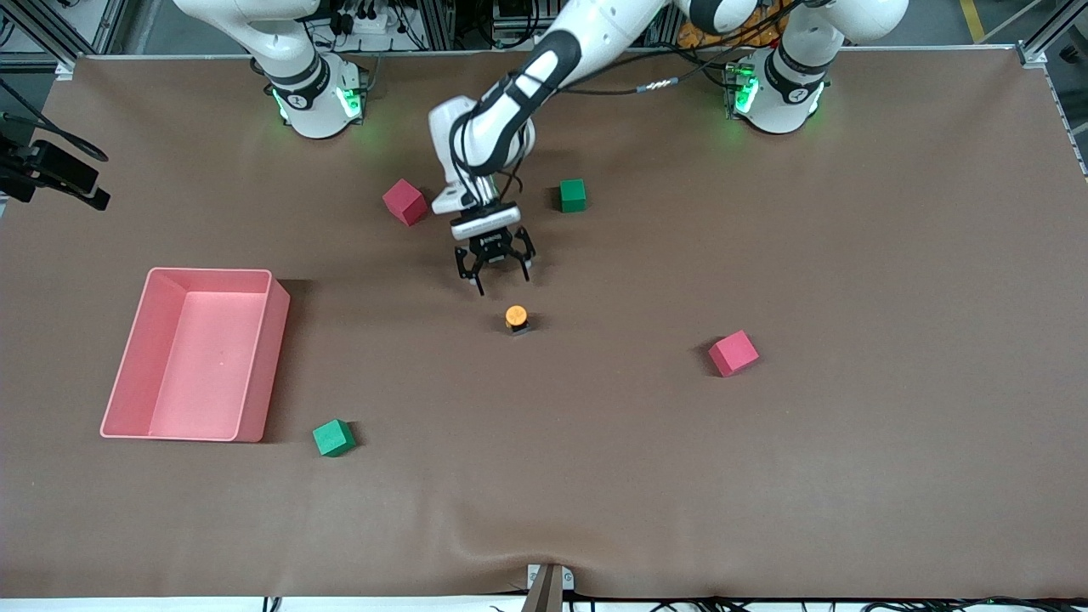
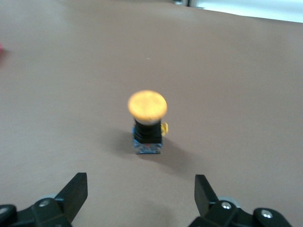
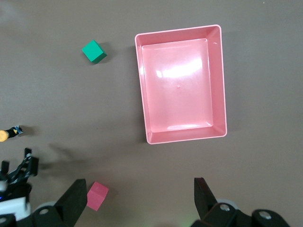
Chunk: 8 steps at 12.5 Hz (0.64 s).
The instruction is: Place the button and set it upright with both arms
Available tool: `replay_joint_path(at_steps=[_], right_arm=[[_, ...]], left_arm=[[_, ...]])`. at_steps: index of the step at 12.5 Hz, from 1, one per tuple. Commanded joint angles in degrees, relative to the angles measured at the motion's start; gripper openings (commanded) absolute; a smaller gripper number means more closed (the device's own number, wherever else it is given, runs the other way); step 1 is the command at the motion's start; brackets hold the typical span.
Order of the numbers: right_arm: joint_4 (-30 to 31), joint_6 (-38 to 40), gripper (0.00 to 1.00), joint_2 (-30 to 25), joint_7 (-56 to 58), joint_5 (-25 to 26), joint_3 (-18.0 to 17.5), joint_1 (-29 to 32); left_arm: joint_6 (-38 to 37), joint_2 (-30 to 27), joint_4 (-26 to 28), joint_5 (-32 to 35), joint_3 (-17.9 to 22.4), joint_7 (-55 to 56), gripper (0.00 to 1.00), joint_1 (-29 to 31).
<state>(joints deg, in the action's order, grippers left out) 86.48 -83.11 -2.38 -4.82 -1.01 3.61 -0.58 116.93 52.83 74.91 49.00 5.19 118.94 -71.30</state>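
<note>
Front view shows the button standing up on the brown table, orange cap on top, black body under it, about mid-table. Nothing holds it. In the left wrist view the button stands straight w/ a small shadow beside it, and my two black fingertips sit wide apart w/ the button between them but farther out, not touching.

My left gripper hangs just beside the button, a bit nearer the arm bases, fingers spread & holding nothing. That arm reaches in from its base at the green-lit end.

A red cube and a green cube lie farther from the front camera than the button, one on each side of my left gripper. Another red cube lies toward the left arm's end of the table. Another green cube lies nearer the front camera, just beside the pink tray.

My right gripper is up high over the table near the pink tray, fingers spread, holding nothing. That arm waits. Its view shows the green cube, a red cube and the button tiny at the edge.
</note>
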Motion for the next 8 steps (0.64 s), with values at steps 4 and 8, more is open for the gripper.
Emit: replay_joint_path(at_steps=[4,8], right_arm=[[-1.2,0.9,1.0,0.5,0.6,0.7,-0.1,0.3],[-1.2,1.1,1.0,0.5,0.6,0.7,-0.1,0.4]], left_arm=[[-12.5,-20.6,2.4,-25.2,-0.2,-20.2,1.0,4.7],[-22.1,-34.3,2.7,-36.4,-0.3,-38.6,1.0,17.0]])
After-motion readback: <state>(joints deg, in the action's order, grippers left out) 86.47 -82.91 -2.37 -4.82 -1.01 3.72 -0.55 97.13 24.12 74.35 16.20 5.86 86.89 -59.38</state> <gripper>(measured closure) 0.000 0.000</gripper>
